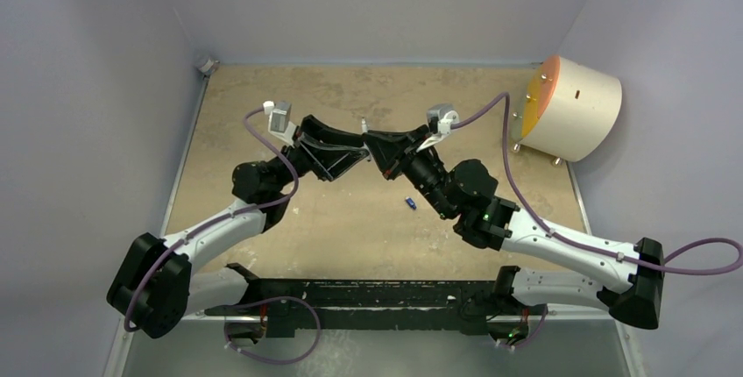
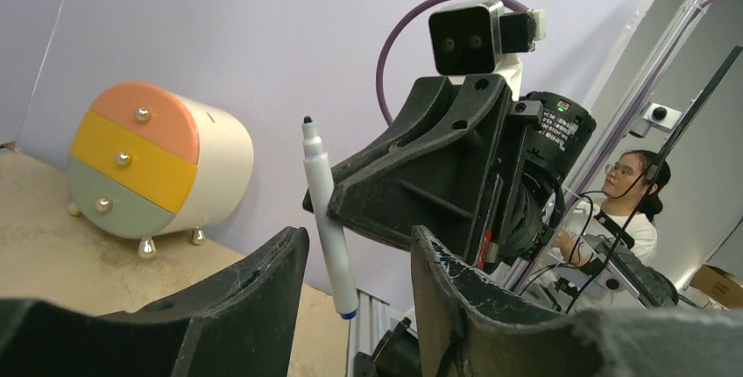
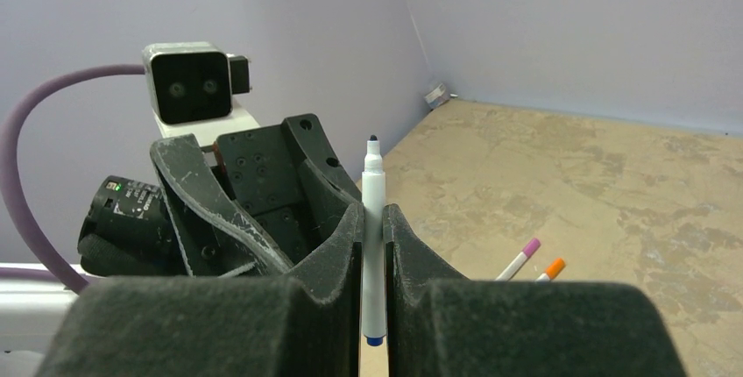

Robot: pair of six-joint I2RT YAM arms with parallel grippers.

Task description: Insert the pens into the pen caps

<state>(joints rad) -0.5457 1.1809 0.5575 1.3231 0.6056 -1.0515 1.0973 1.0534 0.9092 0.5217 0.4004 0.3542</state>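
My right gripper (image 3: 373, 219) is shut on a white pen (image 3: 372, 219) and holds it upright, dark tip up and blue end down. In the top view the two grippers meet above the middle of the table, the right gripper (image 1: 375, 143) facing the left gripper (image 1: 357, 149). My left gripper (image 2: 359, 250) is open and empty; the same pen (image 2: 326, 219) stands just beyond the gap between its fingers, touching neither. A blue cap (image 1: 409, 203) lies on the table below the right arm. Two pens lie side by side on the table, one with a pink cap (image 3: 529, 247), one with an orange cap (image 3: 555, 266).
A round white drawer unit (image 1: 574, 105) with orange, yellow and green fronts stands at the back right; it also shows in the left wrist view (image 2: 153, 162). Purple walls close the table on three sides. A person sits beyond the cell (image 2: 626, 210).
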